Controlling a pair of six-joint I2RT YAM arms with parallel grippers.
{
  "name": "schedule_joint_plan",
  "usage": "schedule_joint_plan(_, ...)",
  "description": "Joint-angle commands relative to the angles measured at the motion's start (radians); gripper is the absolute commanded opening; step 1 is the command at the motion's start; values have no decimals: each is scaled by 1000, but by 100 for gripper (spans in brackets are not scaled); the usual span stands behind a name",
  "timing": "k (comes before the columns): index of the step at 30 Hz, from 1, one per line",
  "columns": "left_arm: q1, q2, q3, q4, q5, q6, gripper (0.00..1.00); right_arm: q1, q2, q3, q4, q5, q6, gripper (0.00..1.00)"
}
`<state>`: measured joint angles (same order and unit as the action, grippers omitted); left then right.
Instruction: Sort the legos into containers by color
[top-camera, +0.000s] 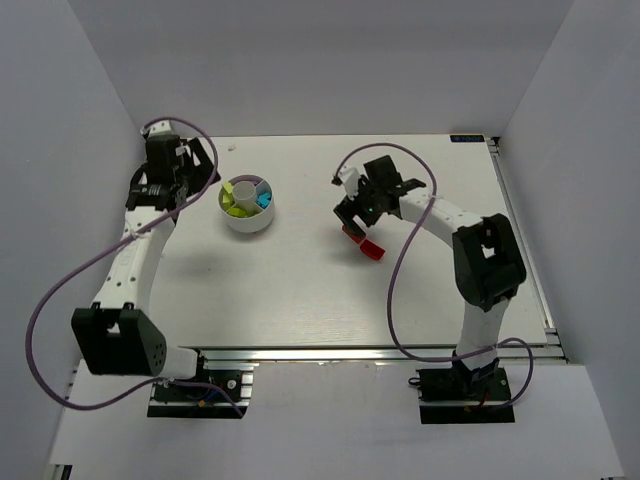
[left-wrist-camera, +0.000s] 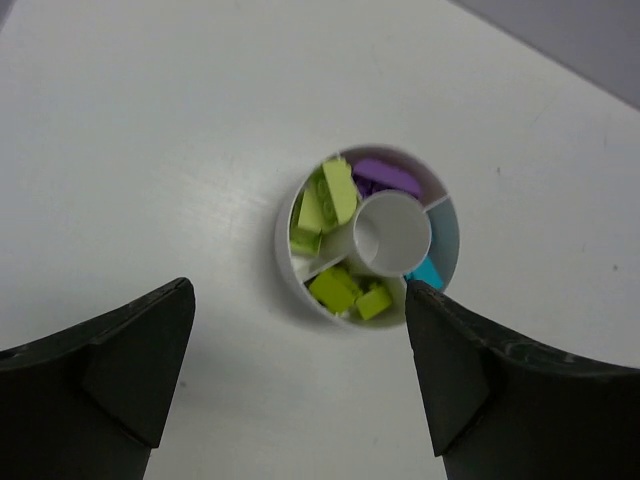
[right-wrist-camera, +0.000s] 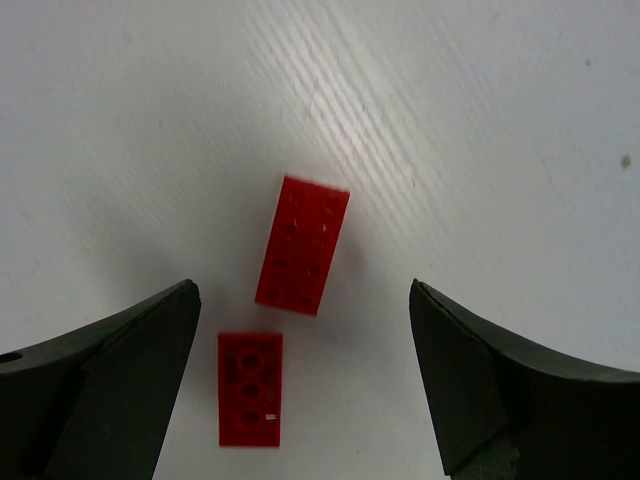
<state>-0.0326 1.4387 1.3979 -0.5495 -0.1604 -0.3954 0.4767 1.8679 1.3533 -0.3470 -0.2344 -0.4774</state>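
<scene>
A white table (top-camera: 300, 300) fills the overhead frame. The left gripper (left-wrist-camera: 298, 292), jaws spread wide and empty, hangs above the round white dish (left-wrist-camera: 283, 250), left of centre. The right gripper (right-wrist-camera: 302, 288), jaws likewise wide and empty, hangs right of centre. Two of the dish's wedges hold lime-green legos (left-wrist-camera: 328, 198), with purple legos (left-wrist-camera: 385, 177) at upper right and a cyan lego (left-wrist-camera: 428, 272) at lower right. Two red legos (right-wrist-camera: 303, 245) lie just beside each other on the table below the right jaws.
</scene>
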Motion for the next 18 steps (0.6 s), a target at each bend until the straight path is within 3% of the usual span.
schedule_joint_plan(1, 0, -113, -149, 26, 30, -62, 95, 37, 53, 138, -79, 70, 106, 89)
schedule_joint_plan(6, 2, -282, -290, 33, 76, -109, 95, 46, 143, 228, -144, 101, 148, 89)
schedule_joint_plan(14, 2, -443, -502, 161, 308, -229, 94, 53, 177, 178, -101, 158, 143, 88)
schedule_joint_plan(18, 2, -478, -571, 223, 366, -292, 93, 62, 189, 167, -95, 167, 123, 76)
